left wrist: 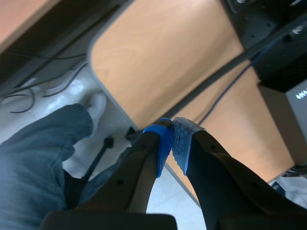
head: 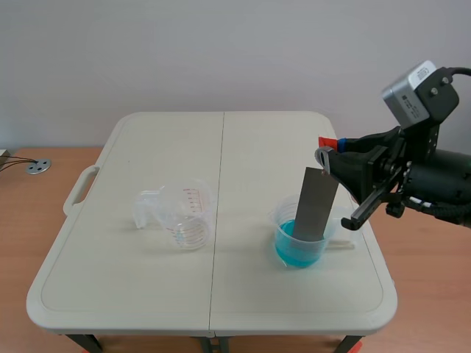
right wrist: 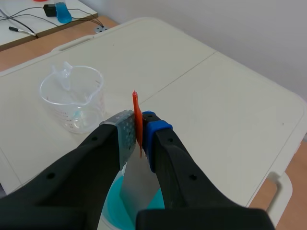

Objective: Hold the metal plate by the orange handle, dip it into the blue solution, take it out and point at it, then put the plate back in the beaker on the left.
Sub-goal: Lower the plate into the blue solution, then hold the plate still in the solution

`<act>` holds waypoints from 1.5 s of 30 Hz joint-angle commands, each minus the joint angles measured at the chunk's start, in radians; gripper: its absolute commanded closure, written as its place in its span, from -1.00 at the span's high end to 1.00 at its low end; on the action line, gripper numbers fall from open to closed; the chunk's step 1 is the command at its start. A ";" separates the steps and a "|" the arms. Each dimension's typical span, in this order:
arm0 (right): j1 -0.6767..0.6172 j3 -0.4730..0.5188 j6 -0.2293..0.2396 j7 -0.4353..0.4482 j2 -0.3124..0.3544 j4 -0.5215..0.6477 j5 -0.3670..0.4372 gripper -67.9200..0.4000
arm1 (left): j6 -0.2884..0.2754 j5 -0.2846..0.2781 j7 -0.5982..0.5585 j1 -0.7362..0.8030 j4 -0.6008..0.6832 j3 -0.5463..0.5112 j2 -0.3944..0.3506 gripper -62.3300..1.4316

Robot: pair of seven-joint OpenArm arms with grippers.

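The grey metal plate [head: 318, 202] stands tilted with its lower end in the blue solution [head: 298, 248] of the right-hand clear beaker [head: 283, 220]. My right gripper [head: 329, 153] is shut on the plate's orange handle [head: 322, 140] just above that beaker. In the right wrist view the orange handle [right wrist: 136, 110] is pinched between the pads of the right gripper [right wrist: 139, 132]. Below them the plate [right wrist: 136, 184] runs down into the blue solution [right wrist: 115, 208]. The empty clear beaker [head: 184, 213] stands on the table's left half, also seen ahead of the fingers [right wrist: 72, 98]. My left gripper [left wrist: 171, 139] is shut on nothing, away from the table.
The white folding table [head: 221, 147] has a carry handle [head: 79, 190] on its left edge. A wooden desk [left wrist: 168, 57] and a person's leg in jeans [left wrist: 38, 158] lie beyond the left gripper. A blue item [right wrist: 62, 12] and cables sit on a far desk.
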 commanded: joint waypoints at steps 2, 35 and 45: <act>0.032 -0.019 -0.003 0.029 -0.001 -0.009 -0.011 -0.95 | -0.002 -0.006 -0.009 0.000 0.010 -0.004 0.005 -0.91; 0.082 -0.057 -0.011 0.039 -0.033 -0.123 -0.093 -0.95 | -0.002 -0.006 0.017 -0.003 0.009 -0.004 0.005 -0.91; 0.082 -0.057 -0.011 0.039 -0.033 -0.123 -0.093 -0.95 | -0.002 -0.006 0.017 -0.003 0.009 -0.004 0.005 -0.91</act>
